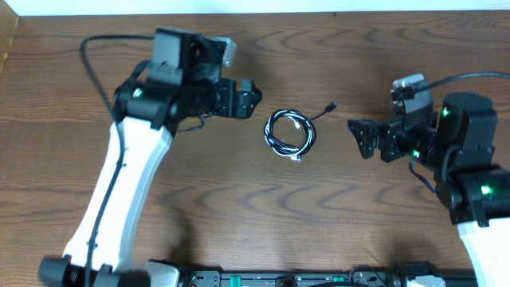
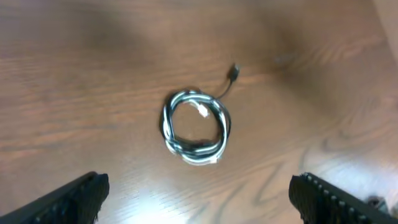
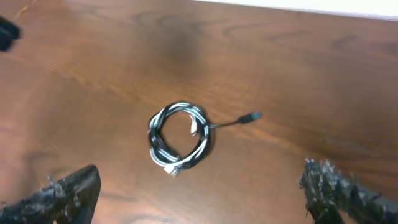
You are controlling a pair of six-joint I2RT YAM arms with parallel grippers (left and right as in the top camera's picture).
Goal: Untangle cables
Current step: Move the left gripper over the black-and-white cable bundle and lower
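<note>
Bare brown wooden table [image 1: 239, 199] rings the black-and-white coil of thin cables [image 1: 289, 133]; black left gripper [image 1: 252, 96] stands near at ten o'clock, black right gripper [image 1: 358, 137] at three; twelve and six lie open.

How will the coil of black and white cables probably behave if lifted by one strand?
The cables are thin, so they would probably sag and lose their ring shape. The coil looks light; a push would likely slide it over the smooth table. The loose black plug end may trail behind.
</note>
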